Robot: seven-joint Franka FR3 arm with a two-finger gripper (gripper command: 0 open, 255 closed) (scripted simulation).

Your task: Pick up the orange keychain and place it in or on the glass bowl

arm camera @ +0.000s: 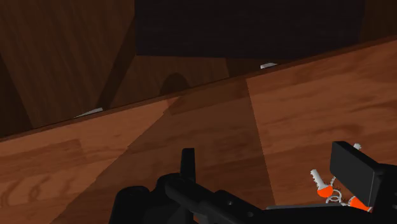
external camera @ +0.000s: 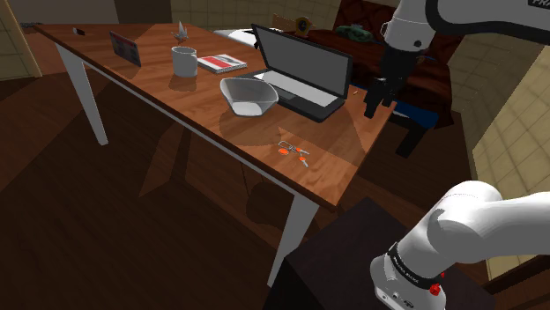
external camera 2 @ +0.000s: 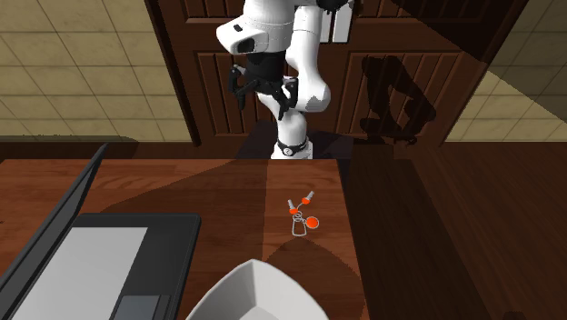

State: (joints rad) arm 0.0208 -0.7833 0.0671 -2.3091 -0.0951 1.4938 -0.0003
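- We find the gripper (external camera: pixel 376 104) raised above the table (external camera: pixel 339 167), at 2 o'clock from the orange keychain (external camera: pixel 293 151) in the shoulder view. It touches nothing.
- Its fingers (arm camera: pixel 354 170) stand spread apart with nothing between them, which we judge fitting for an approach with no grasp made yet.
- The orange keychain lies flat on bare wood near the table edge toward the stand, apart from every other item. In the wrist view it sits partly behind one finger rather than in the gap, so the hand is not yet centred over it (our judgement, not a measurement).
- The white bowl (external camera: pixel 248 95) stands upright at 11 o'clock from the keychain in the shoulder view and at 7 o'clock from it in the second exterior view. It is near the keychain but not touching, and we see nothing inside it.
- The open laptop (external camera: pixel 300 75) sits just beside the bowl. We judge that the carry should keep clear of its raised lid.
- Step in hand: approach. Grasp and placement are not yet done.
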